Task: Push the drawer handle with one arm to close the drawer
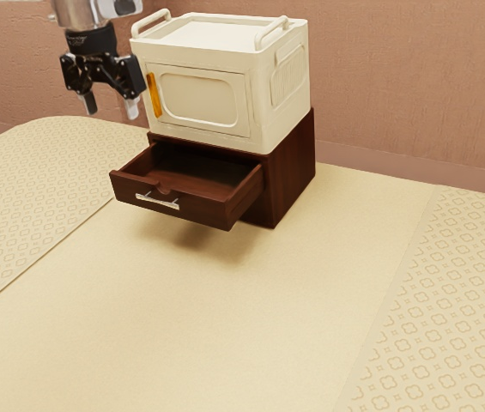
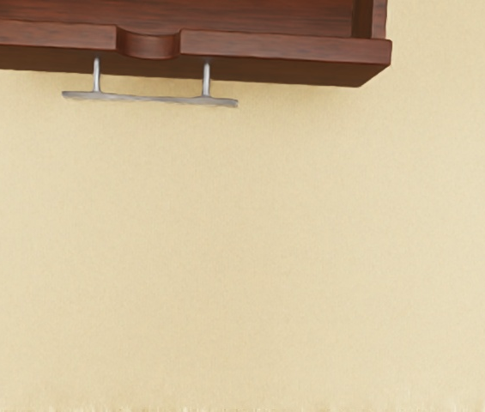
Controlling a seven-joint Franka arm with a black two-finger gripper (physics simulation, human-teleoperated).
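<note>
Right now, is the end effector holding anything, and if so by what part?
Nothing is held: the end effector hangs open, above and apart from the drawer handle.

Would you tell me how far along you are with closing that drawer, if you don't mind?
Nothing of the closing looks done: the drawer stands out of its dark cabinet. No push is in hand: my gripper hangs in the air, fingers apart, clear of the handle. Left: reach the handle and push the drawer in.
</note>
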